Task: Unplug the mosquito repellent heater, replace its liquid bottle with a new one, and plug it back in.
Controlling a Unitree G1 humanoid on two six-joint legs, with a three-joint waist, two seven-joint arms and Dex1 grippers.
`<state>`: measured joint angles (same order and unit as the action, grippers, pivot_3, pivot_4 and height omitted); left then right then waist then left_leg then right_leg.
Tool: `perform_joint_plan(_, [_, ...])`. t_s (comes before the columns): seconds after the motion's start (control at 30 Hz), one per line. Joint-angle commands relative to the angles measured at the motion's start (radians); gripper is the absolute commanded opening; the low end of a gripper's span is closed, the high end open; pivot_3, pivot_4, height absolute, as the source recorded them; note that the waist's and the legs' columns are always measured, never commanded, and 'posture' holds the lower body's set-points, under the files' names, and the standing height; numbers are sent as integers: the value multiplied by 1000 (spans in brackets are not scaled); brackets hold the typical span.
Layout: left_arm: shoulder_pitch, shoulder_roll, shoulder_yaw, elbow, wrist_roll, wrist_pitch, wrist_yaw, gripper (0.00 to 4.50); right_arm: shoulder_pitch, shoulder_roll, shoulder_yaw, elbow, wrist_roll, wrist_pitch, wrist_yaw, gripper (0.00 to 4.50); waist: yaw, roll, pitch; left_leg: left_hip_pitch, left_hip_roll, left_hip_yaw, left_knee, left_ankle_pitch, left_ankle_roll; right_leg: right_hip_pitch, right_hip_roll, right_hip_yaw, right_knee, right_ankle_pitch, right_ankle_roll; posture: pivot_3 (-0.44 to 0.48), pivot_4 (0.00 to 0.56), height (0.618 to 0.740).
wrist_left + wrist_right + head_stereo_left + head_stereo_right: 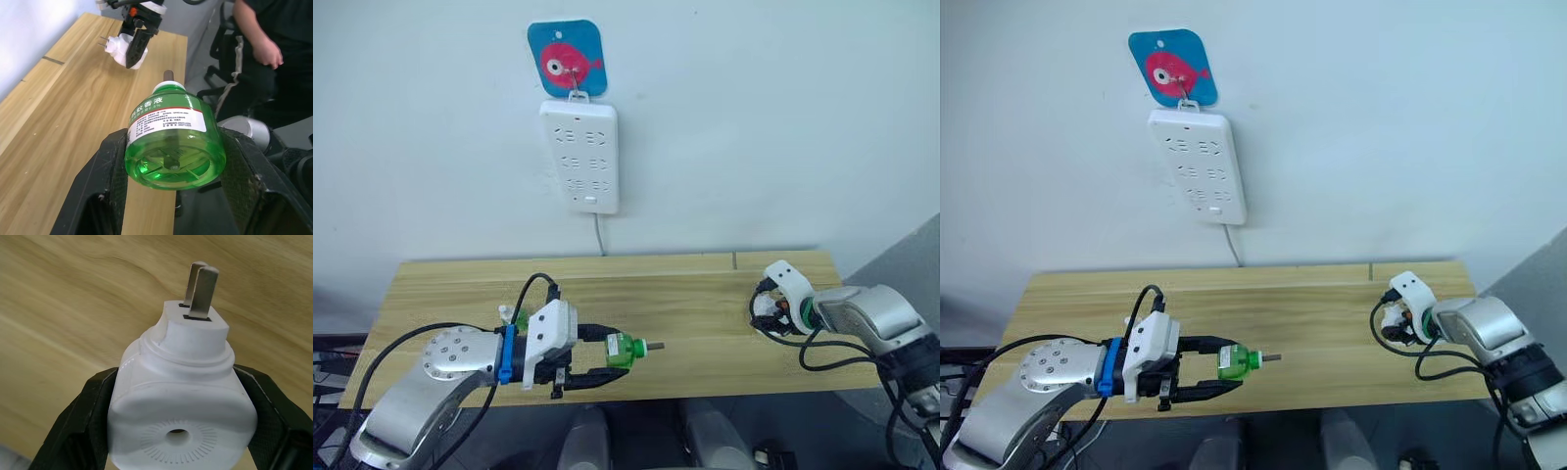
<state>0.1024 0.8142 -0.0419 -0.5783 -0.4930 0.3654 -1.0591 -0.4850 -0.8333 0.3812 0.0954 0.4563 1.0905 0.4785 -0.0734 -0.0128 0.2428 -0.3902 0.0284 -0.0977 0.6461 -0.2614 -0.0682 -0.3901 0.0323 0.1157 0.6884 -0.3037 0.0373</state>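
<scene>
My left gripper (pixel 621 354) is shut on a translucent green liquid bottle (pixel 171 142) with a label and a bare wick rod (pixel 653 345), held on its side well above the table. A small green and white thing (pixel 513 315) lies on the table behind that wrist, partly hidden. At the table's right end my right gripper (pixel 178 372) is shut on the white mosquito repellent heater (pixel 181 401). The heater's two metal prongs (pixel 200 289) point away from the wrist, and its round vent hole faces the wrist camera. The heater (pixel 122 49) points towards the wall.
A long white power strip (pixel 579 157) hangs on the wall from a blue fish hook (pixel 568 57), its cord dropping behind the wooden table (pixel 685 294). A seated person (pixel 259 44) in dark clothes is beyond the table's right end.
</scene>
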Motion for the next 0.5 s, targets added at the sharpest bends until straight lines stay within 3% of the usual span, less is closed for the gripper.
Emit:
perform_joint_plan(0.03, [11,-10,-16,-32,29,-44,7,2247,-33,9,8,61,-69,10,39,3093,9,0,2,0,0,0,0,0,0,0,0,0,0,1,-1,23,258,740])
perform_joint_plan(0.17, [7,-21,-26,-37,45,-51,22,2247,-48,33,11,91,-117,13,79,3093,18,0,5,-1,0,-1,0,0,0,0,0,-1,-1,1,-2,36,258,740])
perform_joint_plan(0.23, [1,-23,-32,-43,48,-47,28,2247,-51,48,0,107,-130,31,85,3811,18,-1,5,-1,0,-1,0,0,0,0,0,-1,-1,1,-2,39,257,740])
perform_joint_plan(0.33, [-12,-25,-35,-48,43,-36,35,2247,-55,71,-24,115,-148,42,87,4500,18,-1,7,0,0,-1,0,0,0,0,0,-1,0,1,-2,39,257,740])
perform_joint_plan(0.5, [-72,-67,-30,5,15,-17,52,2247,-27,41,-106,-41,-139,86,90,4500,16,1,8,-1,0,-1,0,0,0,0,0,-1,-1,1,-1,-24,243,740])
